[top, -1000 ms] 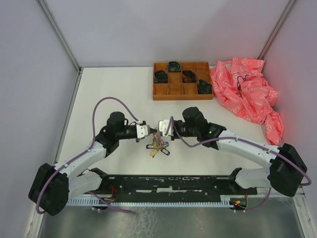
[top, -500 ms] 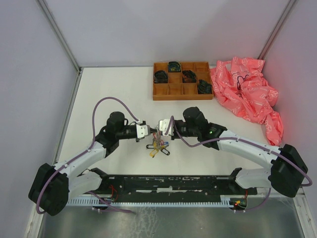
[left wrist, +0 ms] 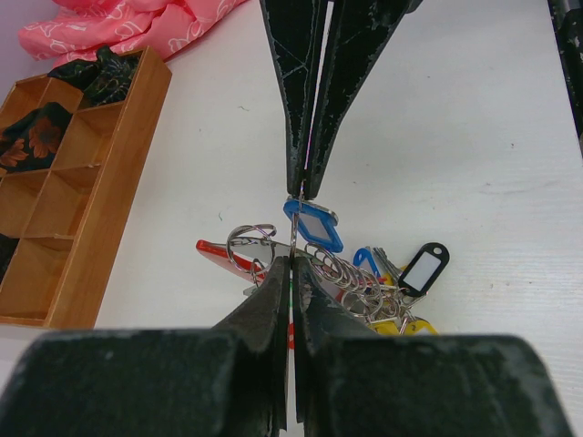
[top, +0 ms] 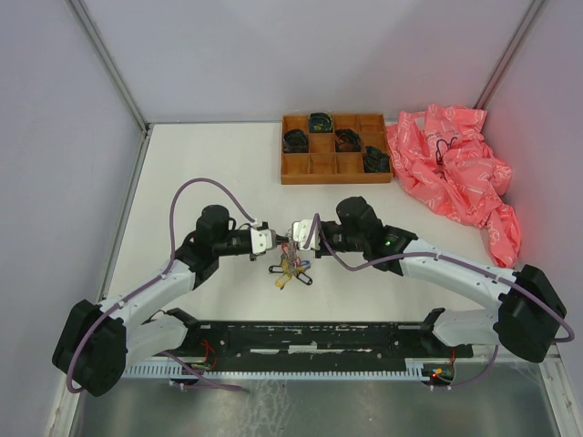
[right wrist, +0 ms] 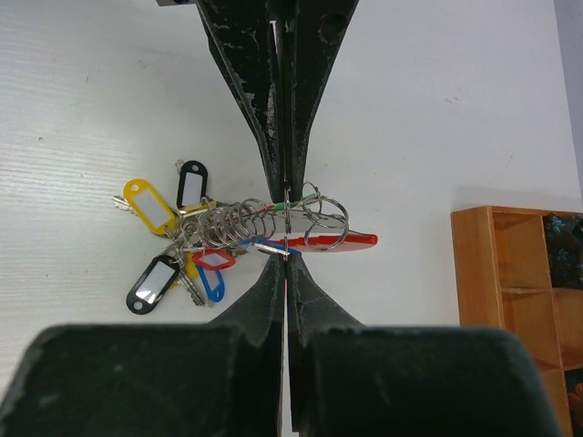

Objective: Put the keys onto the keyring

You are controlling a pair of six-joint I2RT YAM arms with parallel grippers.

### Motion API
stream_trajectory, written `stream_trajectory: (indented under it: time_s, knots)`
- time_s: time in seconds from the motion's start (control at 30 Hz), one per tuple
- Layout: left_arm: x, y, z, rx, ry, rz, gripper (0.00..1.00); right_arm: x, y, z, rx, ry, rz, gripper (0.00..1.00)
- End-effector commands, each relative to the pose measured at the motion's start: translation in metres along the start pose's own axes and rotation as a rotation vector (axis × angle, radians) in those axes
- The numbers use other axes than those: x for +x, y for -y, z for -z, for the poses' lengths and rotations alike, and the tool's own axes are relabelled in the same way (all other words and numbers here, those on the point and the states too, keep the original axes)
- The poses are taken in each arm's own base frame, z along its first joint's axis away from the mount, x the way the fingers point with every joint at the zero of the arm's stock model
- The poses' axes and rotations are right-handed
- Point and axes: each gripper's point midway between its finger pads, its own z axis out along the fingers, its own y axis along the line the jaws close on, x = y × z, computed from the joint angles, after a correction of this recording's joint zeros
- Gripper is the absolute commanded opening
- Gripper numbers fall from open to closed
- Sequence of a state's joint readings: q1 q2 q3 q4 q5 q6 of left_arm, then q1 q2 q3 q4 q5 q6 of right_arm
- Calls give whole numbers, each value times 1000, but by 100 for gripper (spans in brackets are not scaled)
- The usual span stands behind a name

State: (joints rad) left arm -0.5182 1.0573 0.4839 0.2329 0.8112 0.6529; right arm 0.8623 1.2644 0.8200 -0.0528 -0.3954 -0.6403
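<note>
Mid-table toward the near edge, the left gripper [left wrist: 291,266] and right gripper [right wrist: 285,264] pinch narrow, tip to tip, over the keyring [right wrist: 321,218] and keys [right wrist: 146,202]. Pulling apart could slip the thin wire free.

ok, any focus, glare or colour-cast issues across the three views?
Top external: even light, pink bag tints the right wall reddish, keys too small to resolve. Left wrist: keys and keyring crisp, left claw base blurred. Right wrist: same, right claw base a dark blur; no glare.
</note>
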Motion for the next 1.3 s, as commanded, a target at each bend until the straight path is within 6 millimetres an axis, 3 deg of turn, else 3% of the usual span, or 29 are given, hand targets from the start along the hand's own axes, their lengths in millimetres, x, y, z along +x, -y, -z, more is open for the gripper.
stream_trajectory:
  time_s: [0.0, 1.27]
  knots:
    - [-19, -12, 3, -31, 48, -90, 3, -15, 4, 2, 13, 44, 5, 1]
    - [-20, -9, 2, -19, 55, -89, 3, -14, 12, -2, 54, 39, -14, 1]
